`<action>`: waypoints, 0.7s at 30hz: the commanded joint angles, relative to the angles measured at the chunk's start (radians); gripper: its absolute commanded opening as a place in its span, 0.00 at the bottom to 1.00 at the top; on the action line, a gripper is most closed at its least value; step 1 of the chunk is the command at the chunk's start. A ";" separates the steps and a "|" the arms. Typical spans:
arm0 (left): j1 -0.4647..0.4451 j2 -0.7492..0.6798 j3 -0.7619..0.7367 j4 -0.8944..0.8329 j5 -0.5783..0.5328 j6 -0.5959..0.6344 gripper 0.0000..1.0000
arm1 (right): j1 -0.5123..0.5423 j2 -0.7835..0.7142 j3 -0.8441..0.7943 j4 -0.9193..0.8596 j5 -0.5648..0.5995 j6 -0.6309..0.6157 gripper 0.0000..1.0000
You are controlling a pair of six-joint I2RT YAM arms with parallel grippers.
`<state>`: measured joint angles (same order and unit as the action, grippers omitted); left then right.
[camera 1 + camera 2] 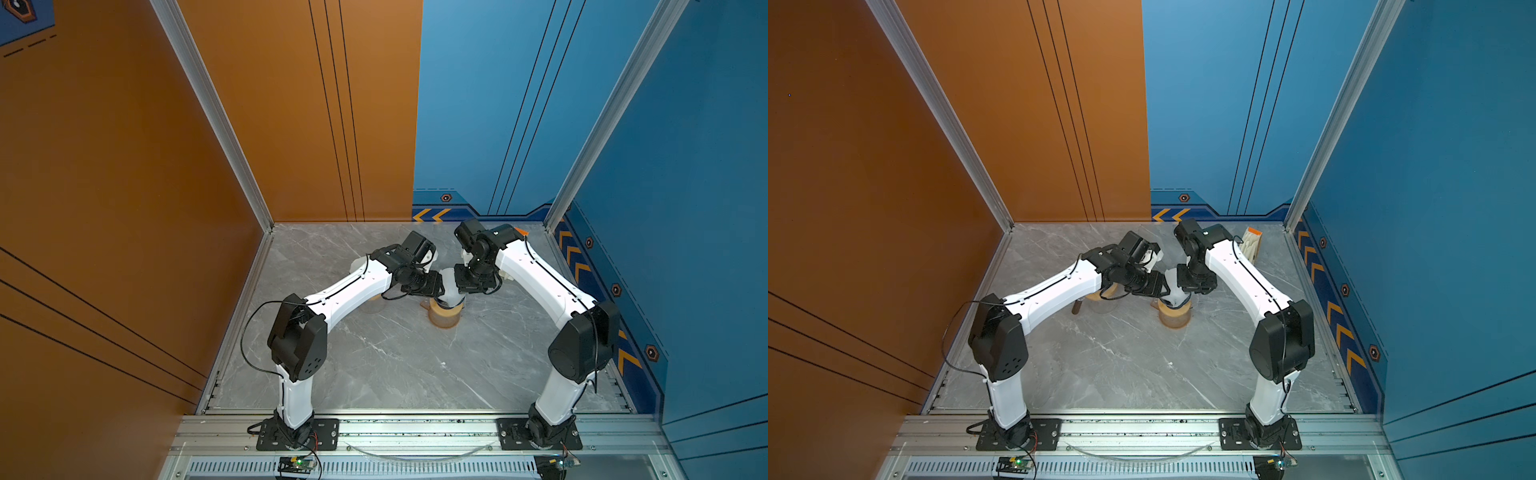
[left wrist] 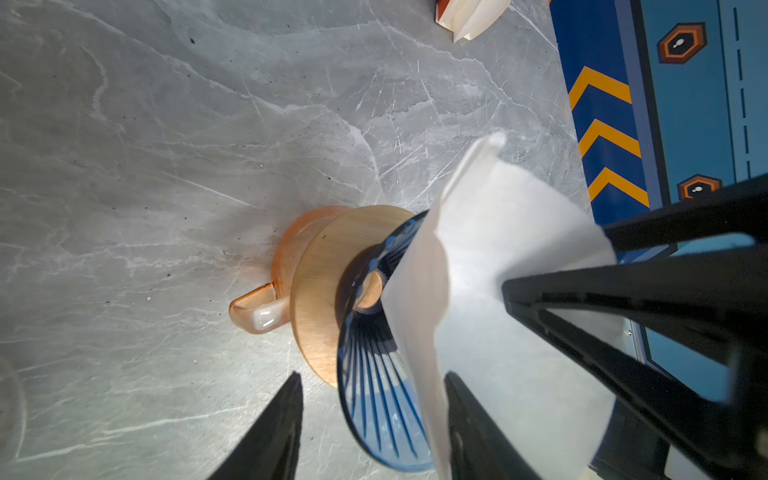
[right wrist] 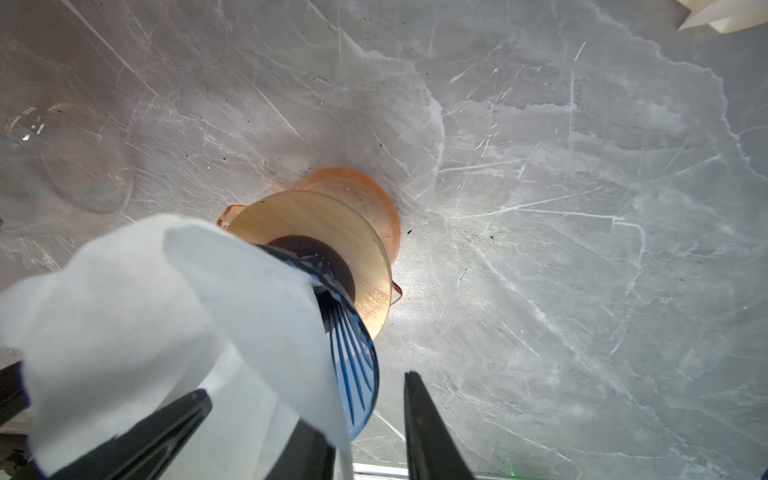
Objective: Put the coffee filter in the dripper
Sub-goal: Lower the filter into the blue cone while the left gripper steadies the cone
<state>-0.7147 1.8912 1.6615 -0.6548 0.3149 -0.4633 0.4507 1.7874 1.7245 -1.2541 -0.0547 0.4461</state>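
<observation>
Filter [image 2: 498, 249] half in the dripper [image 3: 353, 353]
My left tool [image 2: 372, 376] and right tool [image 3: 307, 384] stand part open, one each side, so the filter can drop in straight.

The left arm [image 1: 349, 291] and the right arm [image 1: 540, 278] both have smooth white shells on the links and black housings at the joints. A thin black cable [image 1: 243, 338] runs along the white shells. On the aluminium rail [image 1: 415, 432], each arm has a black base plate [image 1: 324, 436] with silver screws. The left elbow housing [image 1: 297, 340] has small round holes. The fingers [image 2: 270, 432] are black and taper to thin tips.
</observation>
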 commanded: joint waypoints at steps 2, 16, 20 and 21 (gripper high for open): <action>-0.007 -0.011 0.005 -0.058 -0.025 0.035 0.55 | 0.006 -0.008 -0.018 0.002 0.047 -0.007 0.29; -0.005 0.027 0.078 -0.133 -0.053 0.065 0.56 | -0.001 -0.008 -0.061 0.042 0.039 -0.010 0.32; -0.003 0.039 0.085 -0.143 -0.057 0.069 0.56 | -0.007 -0.018 -0.077 0.069 0.001 -0.015 0.34; -0.005 0.044 0.088 -0.142 -0.055 0.069 0.56 | -0.007 -0.017 -0.080 0.075 -0.008 -0.015 0.35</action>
<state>-0.7147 1.9038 1.7248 -0.7555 0.2764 -0.4149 0.4496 1.7874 1.6608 -1.2041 -0.0486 0.4427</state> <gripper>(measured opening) 0.560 0.343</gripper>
